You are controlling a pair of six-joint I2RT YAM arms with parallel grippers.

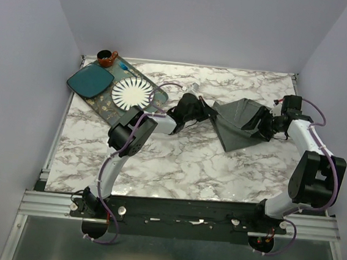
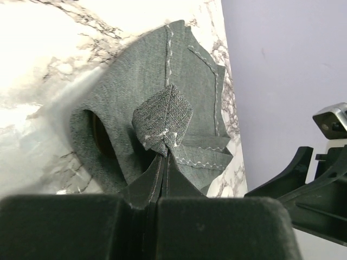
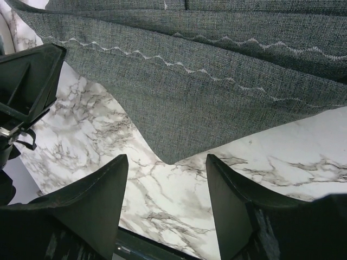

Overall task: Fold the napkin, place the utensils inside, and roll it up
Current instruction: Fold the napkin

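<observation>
The dark grey napkin (image 1: 239, 121) lies partly folded on the marble table, right of centre. My left gripper (image 1: 209, 114) is shut on its left corner; in the left wrist view the pinched cloth (image 2: 162, 116) bunches up just past my closed fingertips. My right gripper (image 1: 264, 128) is at the napkin's right edge, open and empty. In the right wrist view the napkin (image 3: 217, 76) with its zigzag stitching lies beyond the spread fingers (image 3: 103, 184), bare marble between them. The utensils do not show clearly in any view.
A patterned tray (image 1: 158, 95) at the back left holds a teal square plate (image 1: 89, 81), a white ribbed plate (image 1: 132, 93) and a small brown cup (image 1: 106, 57). Purple cables run along both arms. Walls close in left, back and right.
</observation>
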